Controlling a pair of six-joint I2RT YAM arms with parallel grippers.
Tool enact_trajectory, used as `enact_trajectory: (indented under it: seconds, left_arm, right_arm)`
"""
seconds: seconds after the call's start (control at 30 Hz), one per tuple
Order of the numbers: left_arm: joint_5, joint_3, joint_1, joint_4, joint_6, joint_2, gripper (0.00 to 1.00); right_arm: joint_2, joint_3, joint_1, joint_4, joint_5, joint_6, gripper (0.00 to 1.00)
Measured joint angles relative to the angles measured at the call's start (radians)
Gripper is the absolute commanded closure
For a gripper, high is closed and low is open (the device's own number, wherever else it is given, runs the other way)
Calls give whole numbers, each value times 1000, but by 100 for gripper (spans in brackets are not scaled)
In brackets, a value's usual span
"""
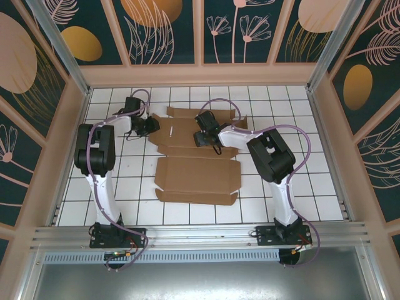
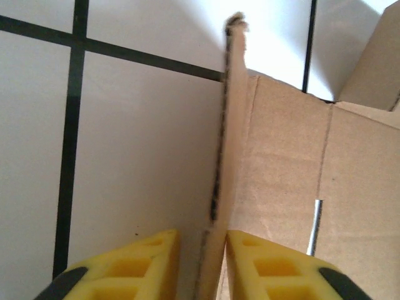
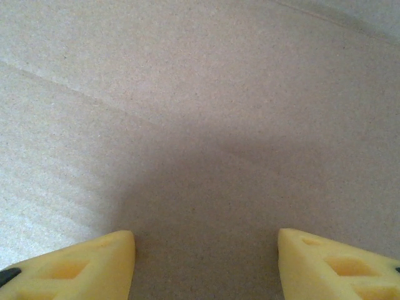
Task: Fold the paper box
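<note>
A: Jaws?
B: left gripper (image 2: 203, 236) straddles upright flap (image 2: 232, 125), can't tell if clamped. right gripper (image 3: 206, 240) open, on cardboard.
A: Box?
B: plain brown corrugated cardboard box (image 1: 197, 178), centre of top view.

white tiled table (image 1: 137, 187) — paper box (image 1: 197, 181) lies spread on it

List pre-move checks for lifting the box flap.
1. Flap inside the left gripper: ok.
2. Left grip tight on flap: cannot tell; a thin gap shows beside one finger.
3. Flap raised off the tiles: ok.
4. Right gripper open over a panel of the paper box: ok.
5. Right gripper pinning that panel down: cannot tell.
</note>
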Motion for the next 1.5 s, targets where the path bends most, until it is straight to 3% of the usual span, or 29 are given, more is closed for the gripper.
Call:
enact_trajectory:
  seconds: [0.13,0.47,1.1,1.43,1.5]
  left_arm:
    - [119,-34,25,78,-15,18,89]
    - [360,-87,87,238,-80,54,91]
    - [489,-180,104,451,-206,64,100]
    - [510,-203,103,472,-224,33,100]
    - [533,-205,100,483,-235,18,94]
  right_arm:
    - [-2,-6,0,9,-2,-8,41]
    - [-4,-13,-4,22,-14,-14,42]
    - [-22,-53,-15,58,-15,-15,42]
    - [-27,-65,-18,71,-17,-23,42]
    - [-27,-66,-18,71,-17,-23,42]
